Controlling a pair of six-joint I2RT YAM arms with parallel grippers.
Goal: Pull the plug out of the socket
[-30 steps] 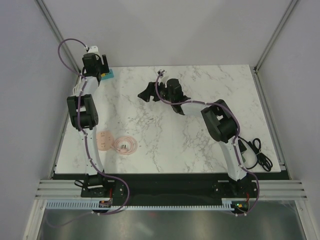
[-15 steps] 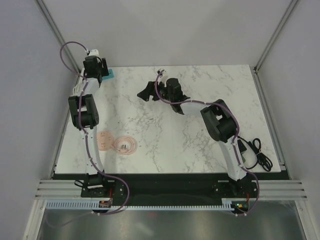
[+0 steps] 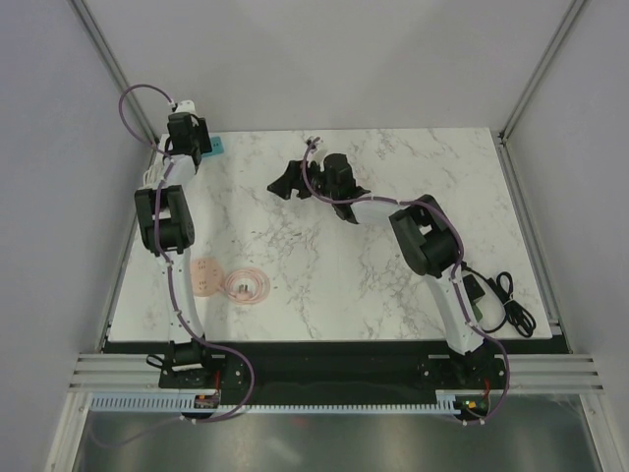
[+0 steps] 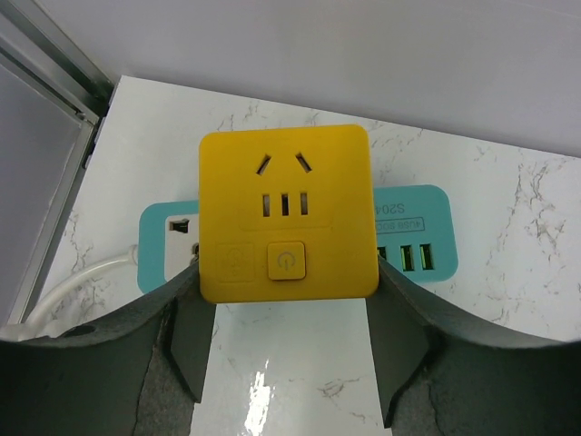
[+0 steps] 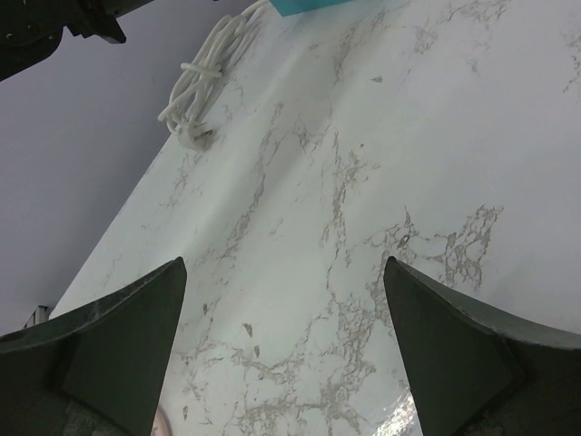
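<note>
Narrowing since a second ago, the left gripper's (image 4: 286, 277) jaws now flank the yellow plug (image 4: 284, 213), which sits in the teal socket strip (image 4: 413, 227) at the table's (image 3: 324, 285) far-left corner. Whether they press it yet, I cannot tell. Straddling its sides sets up a straight pull. That arm stretches far, wrist angled mostly forward. Mid-table, the right gripper (image 5: 283, 272) hangs wide open.
</note>
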